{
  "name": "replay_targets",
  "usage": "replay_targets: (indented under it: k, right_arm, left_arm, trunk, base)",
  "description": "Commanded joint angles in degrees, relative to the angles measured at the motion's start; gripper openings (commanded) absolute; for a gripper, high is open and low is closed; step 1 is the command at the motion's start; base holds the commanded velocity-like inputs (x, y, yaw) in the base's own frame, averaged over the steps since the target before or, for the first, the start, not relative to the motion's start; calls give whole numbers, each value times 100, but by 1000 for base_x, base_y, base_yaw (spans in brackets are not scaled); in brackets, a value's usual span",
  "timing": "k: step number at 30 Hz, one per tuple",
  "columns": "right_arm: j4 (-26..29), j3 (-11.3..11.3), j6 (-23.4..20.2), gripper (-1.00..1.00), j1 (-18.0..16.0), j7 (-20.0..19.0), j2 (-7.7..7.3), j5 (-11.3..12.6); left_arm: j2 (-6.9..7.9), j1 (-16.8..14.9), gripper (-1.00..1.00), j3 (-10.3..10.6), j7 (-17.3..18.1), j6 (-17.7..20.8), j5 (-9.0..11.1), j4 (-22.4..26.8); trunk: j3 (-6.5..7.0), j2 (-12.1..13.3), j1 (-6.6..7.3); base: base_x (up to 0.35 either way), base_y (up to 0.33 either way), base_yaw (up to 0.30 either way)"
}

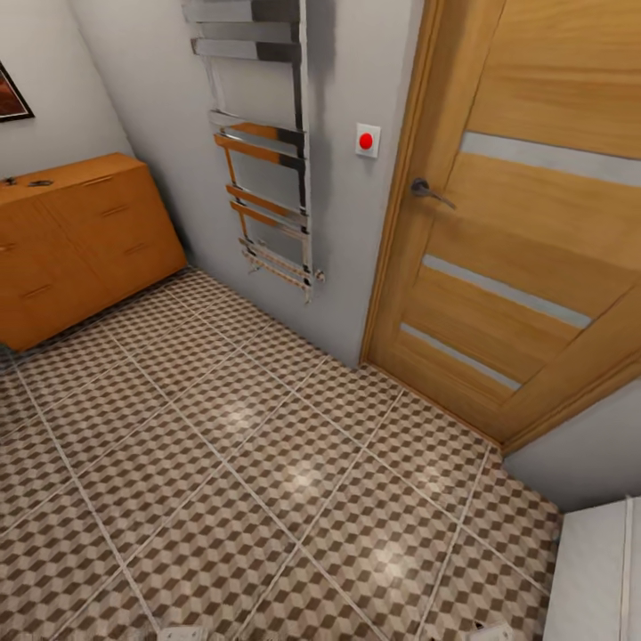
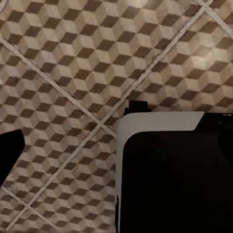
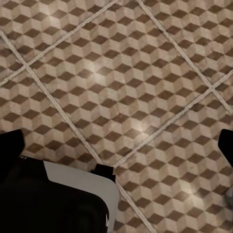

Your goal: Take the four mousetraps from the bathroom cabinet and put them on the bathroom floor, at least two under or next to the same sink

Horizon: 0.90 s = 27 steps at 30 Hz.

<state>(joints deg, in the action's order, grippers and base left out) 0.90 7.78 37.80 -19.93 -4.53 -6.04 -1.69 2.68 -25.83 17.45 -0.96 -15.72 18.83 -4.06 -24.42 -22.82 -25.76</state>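
The orange-brown cabinet (image 1: 80, 240) stands against the far left wall, its fronts shut. Two small dark items (image 1: 37, 182) lie on its top, too small to tell whether they are mousetraps. The cube-patterned bathroom floor (image 1: 267, 472) spreads across the head view and lies under both wrist cameras. My left gripper (image 2: 116, 145) hangs open over the tiles, one dark fingertip (image 2: 10, 150) showing at the frame's edge. Over the same tiles my right gripper (image 3: 119, 143) is open, with nothing between its fingertips (image 3: 12, 141). The bathroom sink is out of view.
A chrome towel radiator (image 1: 263, 151) hangs on the wall ahead. To its right is a shut wooden door (image 1: 525, 223) with a lever handle (image 1: 425, 190) and a red button (image 1: 366, 141). A white unit (image 1: 596, 570) stands at the lower right. My white-and-black base (image 2: 165, 170) is below the arms.
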Motion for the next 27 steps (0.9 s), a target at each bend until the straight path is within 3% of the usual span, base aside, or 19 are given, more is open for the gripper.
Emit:
replay_targets:
  k: [1, 27]
  right_arm:
    - [-2, 5, 17, 100, -2, -4, -2, -15]
    - [-2, 5, 17, 100, -2, -4, -2, -15]
  left_arm:
    - [-4, -9, 100, 48, -9, -36, 25, -24]
    - [-4, -9, 100, 48, -9, -36, 25, -23]
  trunk:
    - [-12, -9, -3]
    - [-118, -9, -3]
  base:
    - [0, 0, 260]
    - [0, 0, 261]
